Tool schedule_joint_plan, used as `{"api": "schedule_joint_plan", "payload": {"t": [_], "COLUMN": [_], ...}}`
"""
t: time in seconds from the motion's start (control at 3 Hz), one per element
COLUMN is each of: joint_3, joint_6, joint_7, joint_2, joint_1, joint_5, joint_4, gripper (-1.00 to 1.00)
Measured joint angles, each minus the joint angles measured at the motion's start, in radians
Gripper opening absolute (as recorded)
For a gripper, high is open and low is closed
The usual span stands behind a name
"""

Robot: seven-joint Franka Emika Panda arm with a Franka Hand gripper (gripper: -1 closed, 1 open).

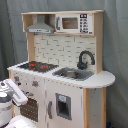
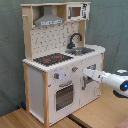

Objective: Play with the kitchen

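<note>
Tall pale-wood and white toy kitchen (image 2: 60, 65) stands on the wooden table (image 2: 105, 112), in both exterior views. Grey sink basin (image 1: 73, 74): contents indiscernible. White robot pincer (image 2: 86, 73) at cabinet front; whether apart or together cannot be told.

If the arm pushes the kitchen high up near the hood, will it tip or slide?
The kitchen is tall and narrow, so a high push near the hood may rock it. Its flat base on the wood table might slide first. The panels look stiff, unlikely to bend.
</note>
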Motion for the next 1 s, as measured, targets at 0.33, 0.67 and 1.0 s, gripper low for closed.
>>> {"api": "schedule_joint_plan", "payload": {"t": [0.33, 0.67, 1.0], "joint_3": [-0.018, -0.028, -0.028], "joint_6": [0.087, 0.179, 0.257], "joint_7": [0.028, 0.076, 0.150], "joint_2": [0.000, 0.000, 0.000], "joint_1": [-0.051, -0.104, -0.154], "joint_5": [0.001, 0.004, 0.004], "joint_4": [0.010, 0.007, 0.000], "gripper": [1.00, 1.00, 1.00]}}
